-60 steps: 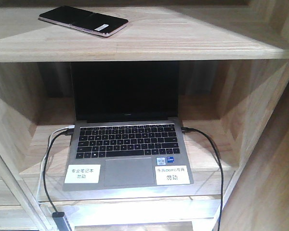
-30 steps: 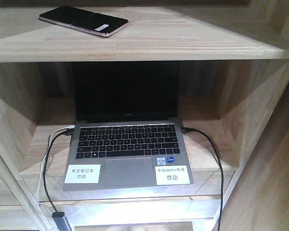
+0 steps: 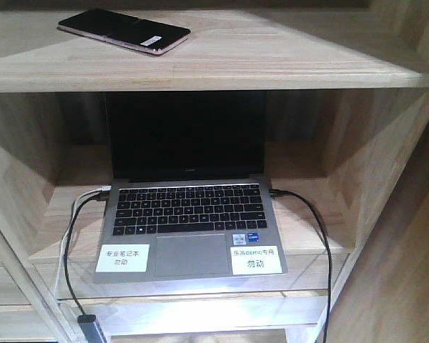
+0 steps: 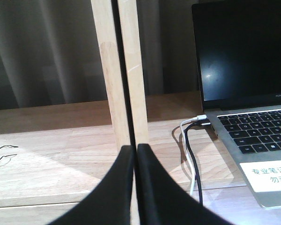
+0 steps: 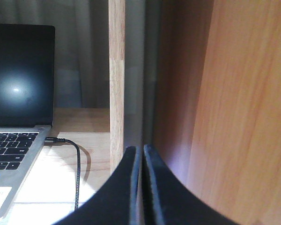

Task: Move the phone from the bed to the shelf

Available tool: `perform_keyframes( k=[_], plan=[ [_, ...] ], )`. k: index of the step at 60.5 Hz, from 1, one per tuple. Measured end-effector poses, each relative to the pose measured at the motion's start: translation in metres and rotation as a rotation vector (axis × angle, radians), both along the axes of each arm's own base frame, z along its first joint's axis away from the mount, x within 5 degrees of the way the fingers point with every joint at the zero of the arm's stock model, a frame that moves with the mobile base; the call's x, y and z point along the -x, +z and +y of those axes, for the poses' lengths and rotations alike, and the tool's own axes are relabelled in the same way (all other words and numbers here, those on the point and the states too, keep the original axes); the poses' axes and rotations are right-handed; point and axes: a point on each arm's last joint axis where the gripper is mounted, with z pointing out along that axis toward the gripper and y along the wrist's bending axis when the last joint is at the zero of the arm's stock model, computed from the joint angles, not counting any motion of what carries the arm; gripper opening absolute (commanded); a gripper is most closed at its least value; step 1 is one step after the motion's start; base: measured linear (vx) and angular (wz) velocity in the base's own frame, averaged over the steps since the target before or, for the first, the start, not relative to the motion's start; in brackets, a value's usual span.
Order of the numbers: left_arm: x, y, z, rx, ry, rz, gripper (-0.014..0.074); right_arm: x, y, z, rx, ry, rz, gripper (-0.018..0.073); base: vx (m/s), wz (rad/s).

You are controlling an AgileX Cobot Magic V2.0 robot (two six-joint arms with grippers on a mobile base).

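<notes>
The phone [image 3: 124, 31], a glossy black slab with a white sticker and pinkish edges, lies flat on the upper plank of the light-wood shelf [image 3: 286, 61] at the left. Nothing touches it. The bed is out of view. Neither gripper shows in the front view. In the left wrist view my left gripper [image 4: 135, 149] is shut with nothing held, low in front of a pale shelf post [image 4: 122, 70]. In the right wrist view my right gripper [image 5: 139, 150] is shut and empty, facing another post [image 5: 117, 79] beside a brown side panel [image 5: 243, 103].
An open grey laptop [image 3: 189, 214] with a black screen stands in the compartment below the phone. Black and white cables [image 3: 75, 229] run off its left side and a black cable [image 3: 318, 236] off its right. Slanted side panels wall in the compartment.
</notes>
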Motion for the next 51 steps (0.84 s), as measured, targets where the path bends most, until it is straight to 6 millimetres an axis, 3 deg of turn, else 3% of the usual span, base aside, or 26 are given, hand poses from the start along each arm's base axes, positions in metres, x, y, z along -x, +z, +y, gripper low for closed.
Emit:
perform_keyframes(
  k=[51],
  plan=[
    [0.0000, 0.0000, 0.0000, 0.000, 0.000, 0.000, 0.0001, 0.0000, 0.0000, 0.0000, 0.000, 0.000, 0.000, -0.0003, 0.00, 0.00]
  ],
)
